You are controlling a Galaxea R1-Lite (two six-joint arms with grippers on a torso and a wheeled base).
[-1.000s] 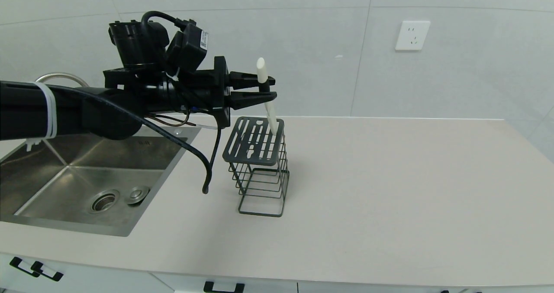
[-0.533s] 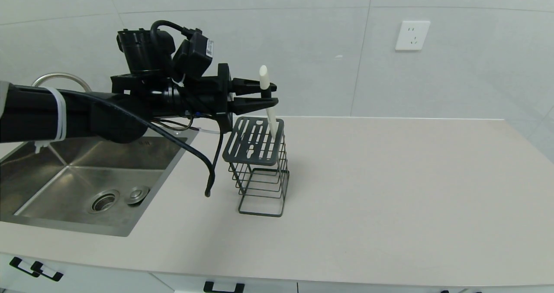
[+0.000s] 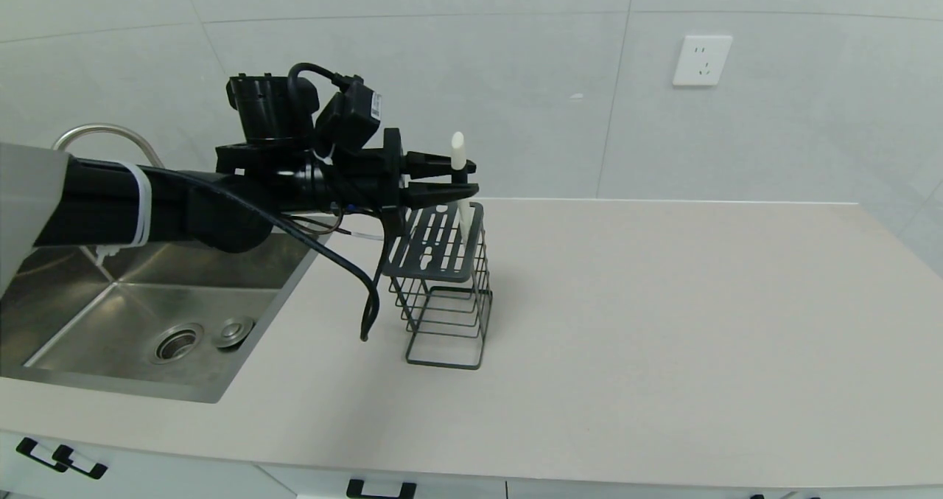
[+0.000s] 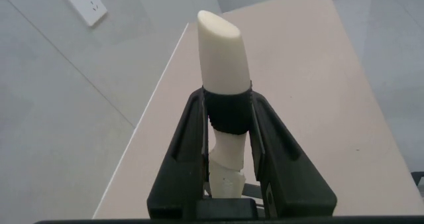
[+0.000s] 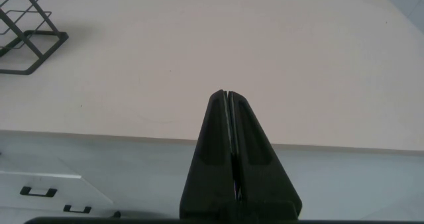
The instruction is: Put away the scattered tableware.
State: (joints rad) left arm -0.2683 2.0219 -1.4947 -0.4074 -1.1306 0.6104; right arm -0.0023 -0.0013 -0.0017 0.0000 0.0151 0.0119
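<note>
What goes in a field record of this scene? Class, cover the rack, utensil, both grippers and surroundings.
rack: black wire, standing on counter, beside sink
utensil: white, upright, lower end at rack's slotted top, seemingly entering a slot
left gripper: shut on utensil, above rack
right gripper: shut, empty, near counter's front edge
wall: socket

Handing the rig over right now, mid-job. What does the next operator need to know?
Left hand: shut on the white-handled utensil, held upright over the wire rack, its lower end at the rack's top plate.
Right hand: shut, empty, above the counter near its front edge.
Done: utensil picked up and brought to the rack.
Left: lower it through a slot, then release.
</note>
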